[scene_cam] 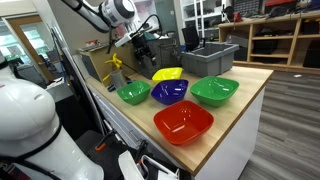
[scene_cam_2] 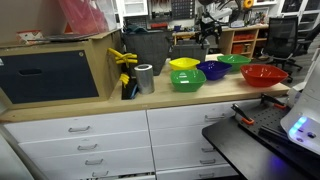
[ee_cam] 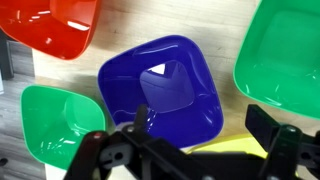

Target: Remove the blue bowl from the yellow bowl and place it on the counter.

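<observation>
The dark blue bowl [ee_cam: 160, 95] stands upright on the wooden counter [scene_cam: 245, 90], between the other bowls, in both exterior views [scene_cam: 170, 91] [scene_cam_2: 212, 70]. The yellow bowl [scene_cam: 167, 74] sits right behind it, also visible in an exterior view [scene_cam_2: 184, 64]. In the wrist view only a yellow strip [ee_cam: 235, 150] shows past the blue rim; I cannot tell if they touch. My gripper [ee_cam: 200, 135] is open and empty, hovering above the blue and yellow bowls [scene_cam: 140, 48] [scene_cam_2: 208, 35].
A small green bowl [scene_cam: 133, 94], a large green bowl [scene_cam: 214, 91] and a red bowl [scene_cam: 184, 122] surround the blue one. A grey bin [scene_cam: 210, 58] stands behind. A metal can [scene_cam_2: 145, 78] and yellow clamps [scene_cam_2: 125, 65] stand at the counter's end.
</observation>
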You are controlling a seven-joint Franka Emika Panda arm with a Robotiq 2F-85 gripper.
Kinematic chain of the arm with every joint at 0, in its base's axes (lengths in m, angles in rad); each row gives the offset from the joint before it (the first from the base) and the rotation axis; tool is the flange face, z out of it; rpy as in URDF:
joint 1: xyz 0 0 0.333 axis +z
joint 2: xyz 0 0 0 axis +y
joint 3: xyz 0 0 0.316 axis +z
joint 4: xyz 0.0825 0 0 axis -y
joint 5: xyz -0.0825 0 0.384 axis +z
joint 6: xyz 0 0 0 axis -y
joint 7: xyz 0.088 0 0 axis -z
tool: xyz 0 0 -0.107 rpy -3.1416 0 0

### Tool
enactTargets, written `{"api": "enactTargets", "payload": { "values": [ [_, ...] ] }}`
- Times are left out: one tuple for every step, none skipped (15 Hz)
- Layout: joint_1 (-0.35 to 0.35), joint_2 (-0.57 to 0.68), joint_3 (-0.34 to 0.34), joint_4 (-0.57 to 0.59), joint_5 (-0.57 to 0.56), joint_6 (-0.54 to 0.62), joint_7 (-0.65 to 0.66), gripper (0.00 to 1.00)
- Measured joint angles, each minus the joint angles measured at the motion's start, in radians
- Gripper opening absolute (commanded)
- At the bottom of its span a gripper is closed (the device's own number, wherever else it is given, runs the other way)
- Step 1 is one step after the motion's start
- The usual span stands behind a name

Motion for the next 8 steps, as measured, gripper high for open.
{"api": "enactTargets", "payload": {
  "values": [
    [0.0,0.003,0.001,0.014,0.001,-0.017,0.019,1.0],
    [0.002,0.006,0.003,0.033,0.002,-0.048,0.031,1.0],
    [0.003,0.009,0.007,0.053,0.003,-0.087,0.039,1.0],
    [0.005,0.011,0.013,0.078,0.007,-0.135,0.04,1.0],
    [0.008,0.014,0.02,0.104,0.01,-0.188,0.04,1.0],
    [0.013,0.016,0.025,0.133,0.013,-0.242,0.04,1.0],
    [0.019,0.018,0.031,0.165,0.019,-0.297,0.04,1.0],
    [0.025,0.021,0.036,0.199,0.029,-0.344,0.039,1.0]
  ]
}}
